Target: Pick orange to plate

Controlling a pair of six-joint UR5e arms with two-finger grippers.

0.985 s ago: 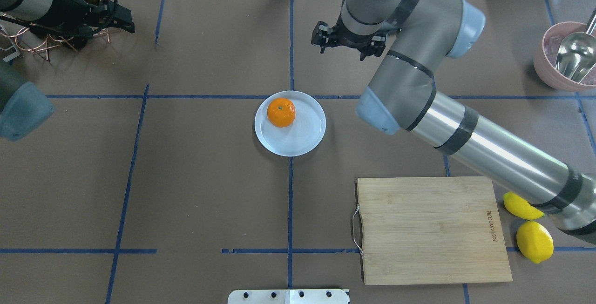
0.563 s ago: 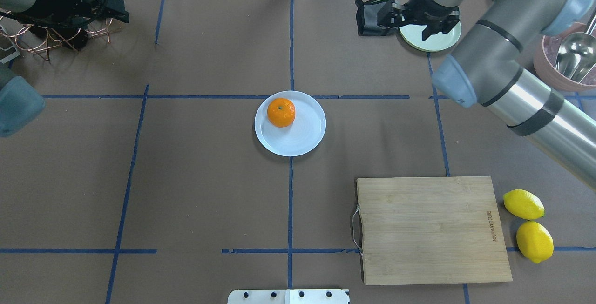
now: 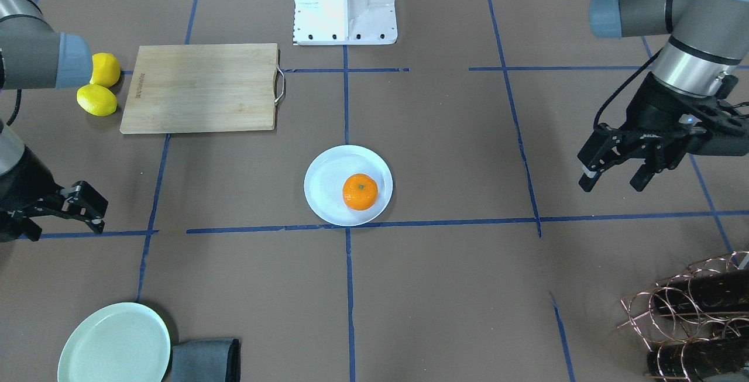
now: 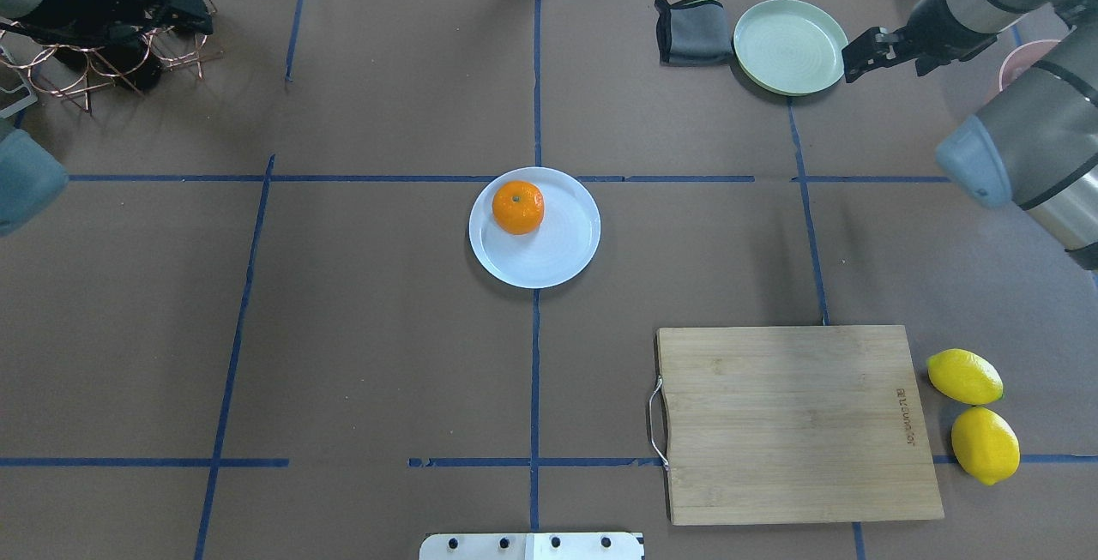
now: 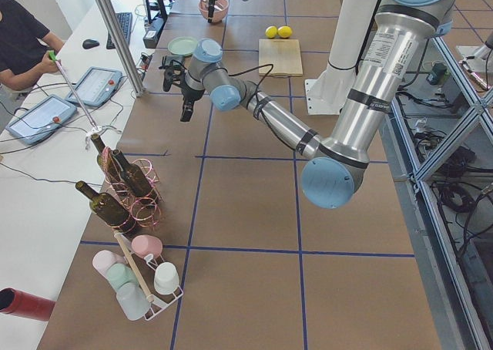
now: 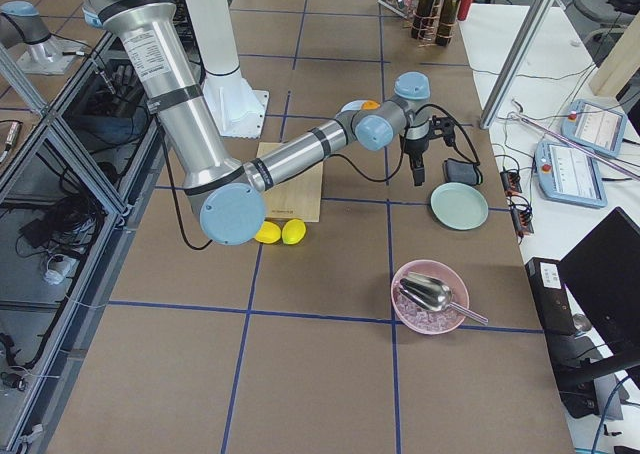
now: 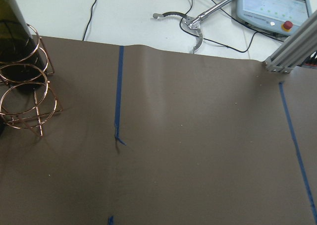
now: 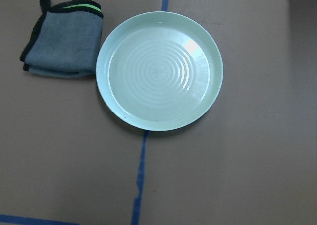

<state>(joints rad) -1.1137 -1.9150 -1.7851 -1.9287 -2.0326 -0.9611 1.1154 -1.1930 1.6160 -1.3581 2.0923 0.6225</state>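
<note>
The orange [image 4: 517,207] sits on the pale bluish-white plate [image 4: 553,255] at the table's middle, toward the plate's far-left part. In the front-facing view the orange [image 3: 359,191] rests on the plate [image 3: 327,180] with neither arm near it. My right gripper [image 4: 892,58] hangs open and empty at the far right, just beside a mint-green plate. It shows too as the right gripper [image 3: 58,215] at that view's left edge. My left gripper [image 3: 613,182] is open and empty, well off to the plate's side. The left gripper [image 4: 184,15] hovers by the wire rack.
A wooden cutting board [image 4: 793,423] lies near right with two lemons [image 4: 965,377] beside it. The mint-green plate [image 8: 158,71] and a folded grey cloth [image 8: 62,39] lie far right. A pink bowl with a scoop [image 6: 430,296] and a copper bottle rack [image 3: 690,312] stand at the ends.
My right arm has swung from over the far middle of the table out to the right, past the mint-green plate. The left gripper drew back slightly. Orange and plate have not moved.
</note>
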